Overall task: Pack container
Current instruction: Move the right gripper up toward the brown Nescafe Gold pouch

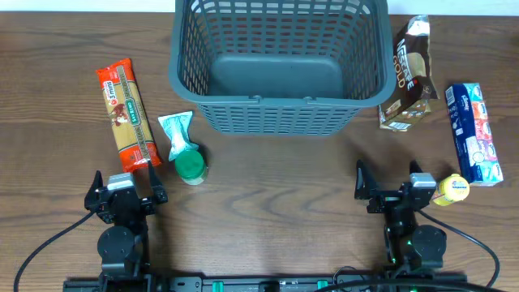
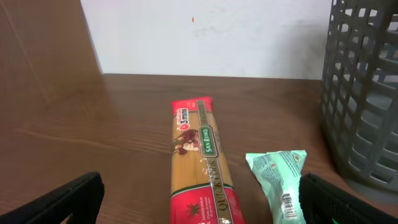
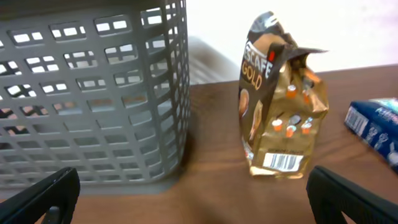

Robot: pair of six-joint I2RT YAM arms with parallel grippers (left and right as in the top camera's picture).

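Grey slatted container [image 1: 276, 113] sits at the far middle of the table [image 1: 268, 191], bare bottom showing. I read both jaws spread wide, holding nothing. Left gripper [image 1: 124, 180] is just short of the pasta pack [image 1: 126, 116] and green pouch [image 1: 180, 142]. Right gripper [image 1: 388, 172] is beside a yellow bottle [image 1: 452, 188], with the coffee bag [image 1: 409, 77] beyond.

A robotics test bench is on view, a lab set-up through and through. A brown wood-grain table [image 1: 268, 186] is backed by a plain white wall [image 2: 217, 37]. Two small black arms, the left arm [image 1: 122, 243] and the right arm [image 1: 418, 243], are mounted at the near edge along a black rail [image 1: 243, 285]. Black cables [image 1: 57, 231] are looped away from their bases. Groceries are set out like test items around a grey basket [image 1: 276, 113]: a pasta packet [image 1: 126, 118], a coffee bag [image 1: 409, 77] and a blue packet [image 1: 474, 134].
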